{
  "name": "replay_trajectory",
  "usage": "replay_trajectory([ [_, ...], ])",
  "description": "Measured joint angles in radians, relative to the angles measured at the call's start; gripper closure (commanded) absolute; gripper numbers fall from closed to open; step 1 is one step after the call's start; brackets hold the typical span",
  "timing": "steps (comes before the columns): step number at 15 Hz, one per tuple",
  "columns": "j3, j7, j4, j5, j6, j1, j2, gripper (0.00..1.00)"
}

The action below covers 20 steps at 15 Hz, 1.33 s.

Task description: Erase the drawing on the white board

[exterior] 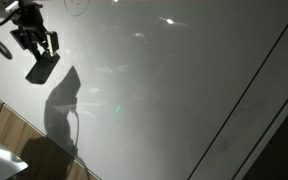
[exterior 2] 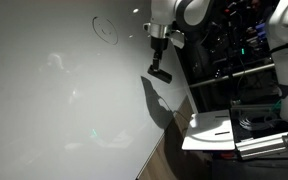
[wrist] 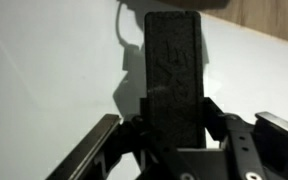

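Note:
The white board [exterior: 174, 90] is a large glossy grey-white panel that fills much of both exterior views [exterior 2: 54, 100]. A thin circular drawing [exterior 2: 106, 29] sits near its top; in an exterior view only its lower arc shows at the top edge [exterior: 76, 8]. My gripper [exterior: 36, 42] is shut on a black eraser [exterior: 41, 69] and holds it well off the board, below and beside the drawing [exterior 2: 160, 72]. In the wrist view the eraser [wrist: 174, 70] stands clamped between the fingers [wrist: 174, 120], with the board [wrist: 44, 80] behind it.
A thin dark diagonal line [exterior: 246, 95] crosses the board. A brown wooden strip [exterior: 9, 125] borders the board [exterior 2: 159, 155]. A table with a flat white panel [exterior 2: 212, 130] and dark equipment [exterior 2: 234, 45] stand beside it.

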<state>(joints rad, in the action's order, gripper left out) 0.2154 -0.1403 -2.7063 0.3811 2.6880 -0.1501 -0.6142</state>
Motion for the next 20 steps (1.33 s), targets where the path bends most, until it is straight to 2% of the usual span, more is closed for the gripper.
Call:
replay_trajectory([
  [3,-0.034,0.041,-0.069,0.000,0.000,0.005,0.004,0.70],
  [10,-0.075,0.096,-0.056,-0.028,-0.005,0.046,-0.012,0.70],
  [15,-0.077,0.107,0.044,-0.091,-0.072,0.121,-0.071,0.70],
  [20,-0.077,0.107,0.168,-0.114,-0.076,0.132,-0.043,0.70],
])
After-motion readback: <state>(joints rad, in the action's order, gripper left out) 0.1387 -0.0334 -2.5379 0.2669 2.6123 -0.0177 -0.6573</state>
